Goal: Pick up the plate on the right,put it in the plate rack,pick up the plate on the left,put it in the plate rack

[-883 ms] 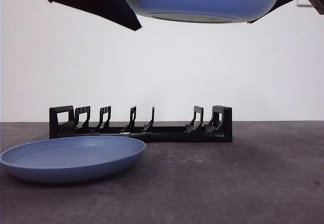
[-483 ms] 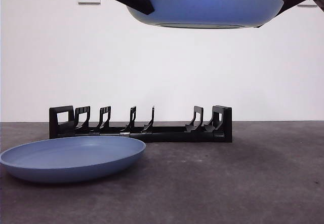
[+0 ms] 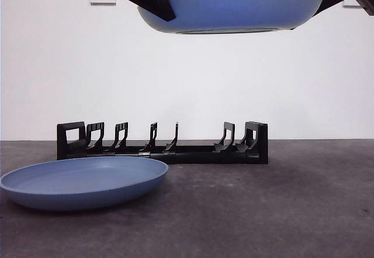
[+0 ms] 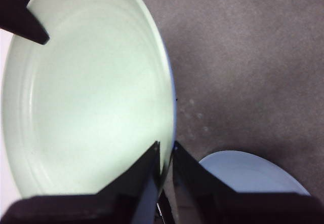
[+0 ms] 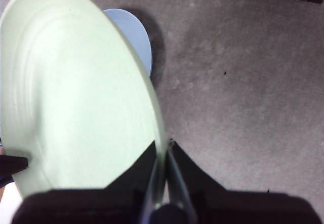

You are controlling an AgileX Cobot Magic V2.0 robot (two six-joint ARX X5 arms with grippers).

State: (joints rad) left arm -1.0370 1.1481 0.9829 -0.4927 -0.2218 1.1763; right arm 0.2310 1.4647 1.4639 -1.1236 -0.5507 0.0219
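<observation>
A blue plate [image 3: 231, 11] hangs high above the table [image 3: 280, 211], gripped at opposite rims: the left gripper [image 4: 165, 150] is clamped on one edge, the right gripper [image 5: 164, 150] on the other. There is wide open air between it and the black plate rack [image 3: 162, 143] along the table's back edge. A second blue plate [image 3: 82, 182] lies flat at the front left corner. Only the wrist views show the held plate's pale upper face.
</observation>
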